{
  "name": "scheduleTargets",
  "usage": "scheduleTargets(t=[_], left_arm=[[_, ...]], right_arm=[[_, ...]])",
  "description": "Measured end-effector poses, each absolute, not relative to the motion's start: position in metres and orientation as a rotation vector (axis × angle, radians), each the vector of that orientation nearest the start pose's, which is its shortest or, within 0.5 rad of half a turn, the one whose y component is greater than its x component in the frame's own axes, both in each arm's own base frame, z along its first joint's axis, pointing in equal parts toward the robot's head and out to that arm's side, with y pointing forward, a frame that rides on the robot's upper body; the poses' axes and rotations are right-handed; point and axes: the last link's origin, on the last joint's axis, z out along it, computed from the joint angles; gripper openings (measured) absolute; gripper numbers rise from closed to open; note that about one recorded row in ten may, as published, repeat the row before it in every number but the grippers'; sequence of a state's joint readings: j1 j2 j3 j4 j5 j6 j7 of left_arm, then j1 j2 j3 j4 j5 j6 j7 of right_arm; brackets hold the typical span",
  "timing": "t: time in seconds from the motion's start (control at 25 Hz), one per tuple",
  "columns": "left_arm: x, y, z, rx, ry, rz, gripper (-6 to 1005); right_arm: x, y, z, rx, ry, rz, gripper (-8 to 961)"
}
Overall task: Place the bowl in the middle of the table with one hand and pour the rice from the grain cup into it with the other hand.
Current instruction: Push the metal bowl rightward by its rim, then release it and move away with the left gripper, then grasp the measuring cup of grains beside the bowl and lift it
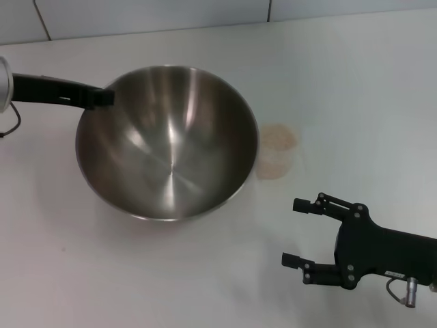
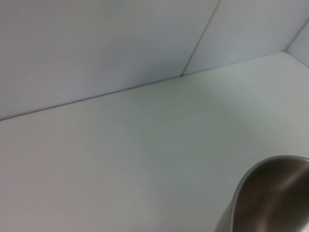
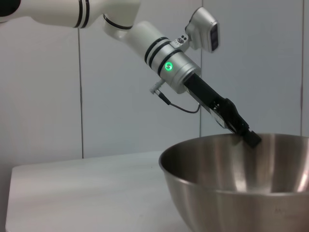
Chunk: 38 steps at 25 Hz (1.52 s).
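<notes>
The steel mixing bowl [image 1: 167, 140] sits toward the table's [image 1: 355, 75] left-centre, its inside bare. Just beside its right flank stands the clear grain cup [image 1: 276, 151] holding pale rice [image 1: 278, 139]. The left gripper [image 1: 102, 97] is clamped on the bowl's far-left rim. The right gripper [image 1: 295, 232] hovers near the front-right corner, fingers apart and holding nothing. Open white surface lies along the far and right edges.

Table [image 1: 355, 75]: plain white, matte; carries the steel bowl [image 1: 167, 140] left of centre, tipped slightly; clear grain cup [image 1: 276, 152] just beside the bowl's right rim, holding pale rice [image 1: 278, 139]; whether cup touches bowl unclear.
</notes>
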State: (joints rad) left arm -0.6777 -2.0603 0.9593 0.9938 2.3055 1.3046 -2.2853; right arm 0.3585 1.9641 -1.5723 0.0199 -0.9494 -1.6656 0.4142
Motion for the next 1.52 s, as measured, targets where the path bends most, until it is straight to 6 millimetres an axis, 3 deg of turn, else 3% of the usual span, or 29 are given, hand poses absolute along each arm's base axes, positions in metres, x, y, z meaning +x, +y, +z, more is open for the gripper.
scheduleTargets(t=[0.48,0.56,0.92,1.16,1.24,1.36,1.4,1.52], left_arm=[[-0.217,0.404,0.02,-2.484,-1.118,-0.149,73],[-0.226,0.401,0.015,-2.488,-1.127,-0.134,77],[-0.222,0.398,0.016,-2.53,-1.067,-0.161,93],[-0.215,0.393,0.023,-2.579,-0.981,-0.224,257],[-0.212,0.378,0.053,-2.57,-0.76,-0.328,331],[-0.213,0.37,0.063,-2.562,-0.679,-0.349,473],[-0.214,0.355,0.078,-2.551,-0.569,-0.377,520],[-0.218,0.337,0.086,-2.574,-0.469,-0.393,619]], right_arm=[[0.323,0.206,-0.042,-2.59,0.224,0.906,831],[0.323,0.206,-0.042,-2.59,0.224,0.907,831],[0.322,0.206,-0.043,-2.59,0.224,0.911,821],[0.322,0.207,-0.043,-2.585,0.226,0.91,814],[0.322,0.206,-0.043,-2.574,0.233,0.913,811],[0.323,0.206,-0.043,-2.564,0.24,0.914,808],[0.323,0.206,-0.043,-2.557,0.243,0.915,807],[0.326,0.209,-0.039,-2.493,0.278,0.906,803]])
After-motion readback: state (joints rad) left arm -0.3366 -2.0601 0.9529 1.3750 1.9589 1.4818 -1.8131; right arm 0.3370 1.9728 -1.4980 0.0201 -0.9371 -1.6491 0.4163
